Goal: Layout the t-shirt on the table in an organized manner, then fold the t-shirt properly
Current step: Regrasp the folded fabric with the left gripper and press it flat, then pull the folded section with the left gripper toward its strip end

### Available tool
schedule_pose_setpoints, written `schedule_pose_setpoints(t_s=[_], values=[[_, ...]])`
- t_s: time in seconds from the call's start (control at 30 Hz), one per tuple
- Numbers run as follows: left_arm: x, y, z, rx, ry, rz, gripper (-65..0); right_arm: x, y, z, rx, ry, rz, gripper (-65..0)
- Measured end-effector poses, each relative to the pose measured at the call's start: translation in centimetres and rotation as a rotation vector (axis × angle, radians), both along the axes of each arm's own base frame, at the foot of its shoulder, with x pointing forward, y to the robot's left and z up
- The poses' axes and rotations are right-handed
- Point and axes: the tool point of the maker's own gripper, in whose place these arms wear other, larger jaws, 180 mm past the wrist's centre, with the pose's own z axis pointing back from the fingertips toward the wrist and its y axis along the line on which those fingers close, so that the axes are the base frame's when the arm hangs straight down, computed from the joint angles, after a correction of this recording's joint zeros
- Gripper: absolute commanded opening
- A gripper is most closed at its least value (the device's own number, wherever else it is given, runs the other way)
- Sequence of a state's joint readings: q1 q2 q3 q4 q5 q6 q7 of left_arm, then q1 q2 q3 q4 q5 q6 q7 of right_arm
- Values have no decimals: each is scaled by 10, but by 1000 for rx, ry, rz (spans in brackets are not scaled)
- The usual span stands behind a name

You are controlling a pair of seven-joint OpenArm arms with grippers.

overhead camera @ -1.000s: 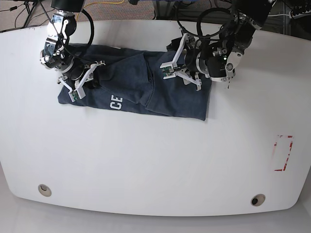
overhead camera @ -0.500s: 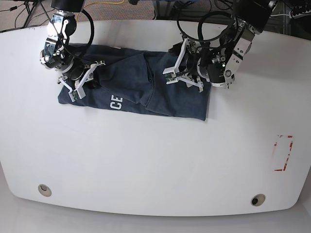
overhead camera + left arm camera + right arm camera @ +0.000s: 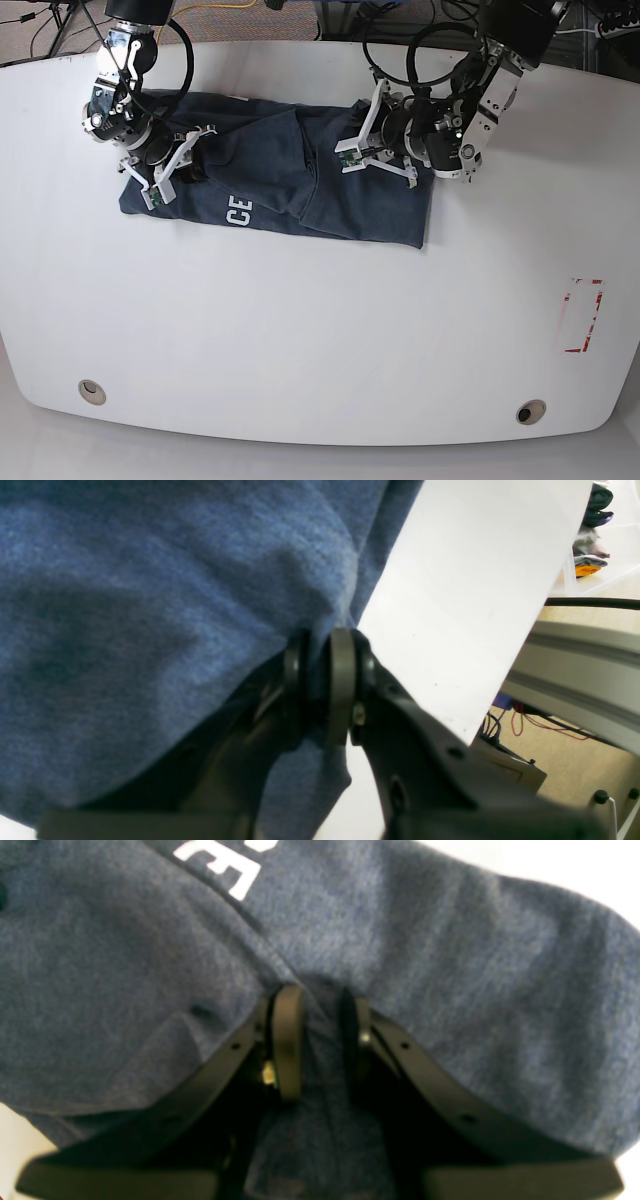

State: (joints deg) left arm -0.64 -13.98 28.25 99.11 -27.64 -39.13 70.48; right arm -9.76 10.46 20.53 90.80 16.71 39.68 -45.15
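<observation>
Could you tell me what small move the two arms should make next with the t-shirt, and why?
Probably carry the left gripper's edge a little inward toward the right gripper, which stays still. The left gripper is shut on the t-shirt at its edge beside the bare table, and the right gripper pinches a fold at the other end. The shirt lies as a folded band, so it likely needs only the final fold and tidying.

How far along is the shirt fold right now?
Done: the t-shirt lies as a folded band on the table. In hand: the left gripper and right gripper each pinch fabric at opposite ends. Left: the final fold and tidying.
</observation>
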Motion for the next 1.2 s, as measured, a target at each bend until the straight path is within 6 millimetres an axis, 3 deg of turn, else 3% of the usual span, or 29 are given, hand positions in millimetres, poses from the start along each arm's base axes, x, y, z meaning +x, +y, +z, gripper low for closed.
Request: schedule_pose_setpoints(t_s=[0.67,1.07,1.2], values=[[15,-35,28,-127,-49,36,-607,0,0,0,0,0,0,-525],[13,-62,38,-193,-46,31,-599,0,0,0,0,0,0,-525],[12,-65,39,-200,-44,29,-542,0,0,0,0,0,0,-525]])
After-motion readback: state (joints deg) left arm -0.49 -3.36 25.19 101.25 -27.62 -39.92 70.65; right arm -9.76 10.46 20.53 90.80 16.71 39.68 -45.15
